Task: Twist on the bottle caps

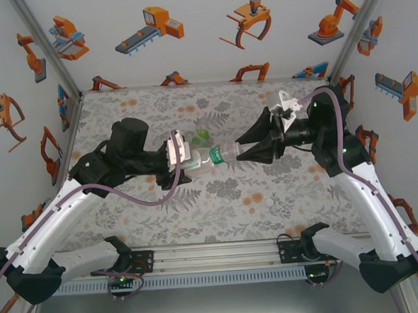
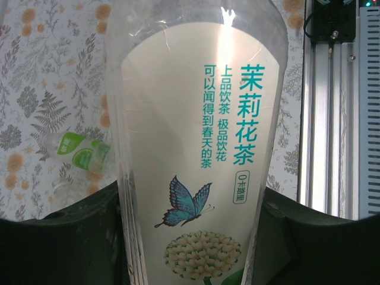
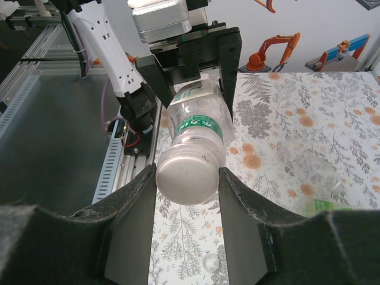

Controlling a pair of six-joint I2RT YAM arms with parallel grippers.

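Mid tabletop point(image 1: 240, 208), level with both wrists: one small clear bottle point(image 1: 216, 155) with a cream-and-green label, apparently lifted, lying on its side, long axis running left to right between the two arms. Around its labelled body, the left gripper point(image 1: 187, 162), about half open and holding it from the left. Head-on from the right, the right gripper point(image 1: 246, 151), pointing straight down the bottle's axis, fingers pinching the pale round end. That end judged to be a white cap point(image 3: 189, 178), possibly the base instead. So, cap straight ahead of the right gripper and already between its fingers, with the right arm nearer to it. Coming move likely a twist about that shared axis.

Just behind the bottle, farther from the arm bases: a second bottle point(image 1: 202, 136) with green on it, lying on the tabletop. Near it, a blurred clear shape point(image 3: 309, 169), possibly a third bottle.

Count: one bottle held, one or two lying loose, one cap made out with any confidence.
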